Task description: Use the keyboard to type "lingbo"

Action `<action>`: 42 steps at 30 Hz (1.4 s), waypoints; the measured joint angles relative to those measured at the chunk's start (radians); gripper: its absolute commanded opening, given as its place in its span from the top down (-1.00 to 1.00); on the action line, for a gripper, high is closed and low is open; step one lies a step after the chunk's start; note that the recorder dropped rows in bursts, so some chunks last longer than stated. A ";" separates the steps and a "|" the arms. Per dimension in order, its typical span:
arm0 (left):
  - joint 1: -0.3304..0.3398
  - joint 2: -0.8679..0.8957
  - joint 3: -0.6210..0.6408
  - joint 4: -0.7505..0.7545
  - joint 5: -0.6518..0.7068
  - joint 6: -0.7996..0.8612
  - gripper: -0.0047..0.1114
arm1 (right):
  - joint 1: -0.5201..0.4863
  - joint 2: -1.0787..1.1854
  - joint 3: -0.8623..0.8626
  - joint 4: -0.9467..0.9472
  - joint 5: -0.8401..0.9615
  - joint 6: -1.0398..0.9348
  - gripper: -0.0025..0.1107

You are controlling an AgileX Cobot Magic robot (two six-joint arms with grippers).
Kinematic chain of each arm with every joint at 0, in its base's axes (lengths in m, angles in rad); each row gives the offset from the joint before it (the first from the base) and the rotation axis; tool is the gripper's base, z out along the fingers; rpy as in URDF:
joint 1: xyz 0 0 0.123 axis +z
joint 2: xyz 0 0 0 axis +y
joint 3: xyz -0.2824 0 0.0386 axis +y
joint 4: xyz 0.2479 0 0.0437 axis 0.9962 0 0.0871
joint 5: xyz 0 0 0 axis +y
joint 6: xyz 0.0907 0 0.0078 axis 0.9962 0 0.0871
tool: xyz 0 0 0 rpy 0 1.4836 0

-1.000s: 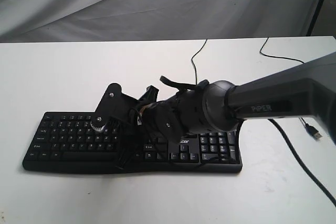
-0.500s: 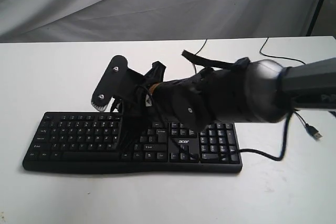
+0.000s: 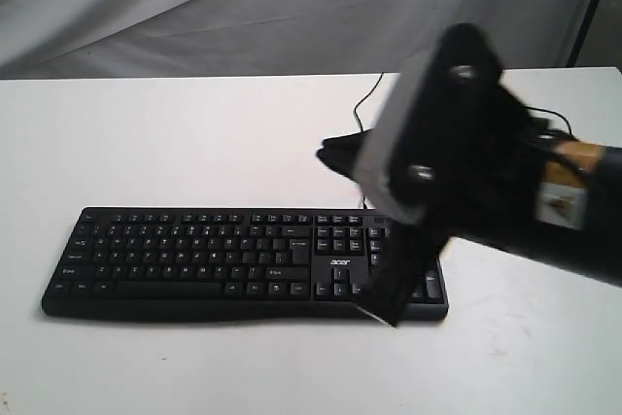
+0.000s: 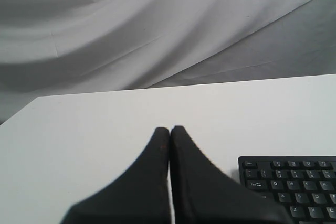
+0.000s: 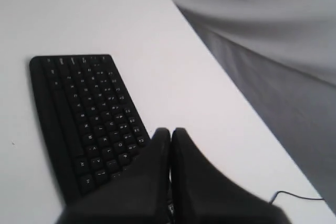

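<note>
Your right arm (image 3: 505,191) is black and bulky. A grey plate (image 3: 397,148) on it carries two round screws (image 3: 462,72), and a white label (image 3: 562,203) sits beside an orange patch (image 3: 569,155). Your left pincer (image 4: 169,129) and right pincer (image 5: 170,130) look alike — matte black fingers tapering to rounded tips.

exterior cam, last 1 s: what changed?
The right arm lifted off the middle of the keyboard and swung up and to the right, close to the camera. It now hides the number-pad end. Its fingers are shut on nothing, and nothing was grasped or let go. Keyboard and cable stayed put.
</note>
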 measured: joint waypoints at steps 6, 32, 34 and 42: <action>0.000 0.000 0.000 0.000 0.000 0.000 0.91 | 0.000 -0.327 0.163 0.000 0.000 0.000 0.96; 0.000 0.000 0.000 0.000 0.000 0.000 0.91 | -0.160 -0.663 0.301 0.184 0.115 0.002 0.96; 0.000 0.000 0.000 0.000 0.000 0.000 0.91 | -0.225 -0.710 0.318 0.186 0.125 0.002 0.96; 0.000 0.000 0.000 0.000 0.000 0.000 0.91 | -0.473 -1.002 0.392 0.188 0.348 0.002 0.96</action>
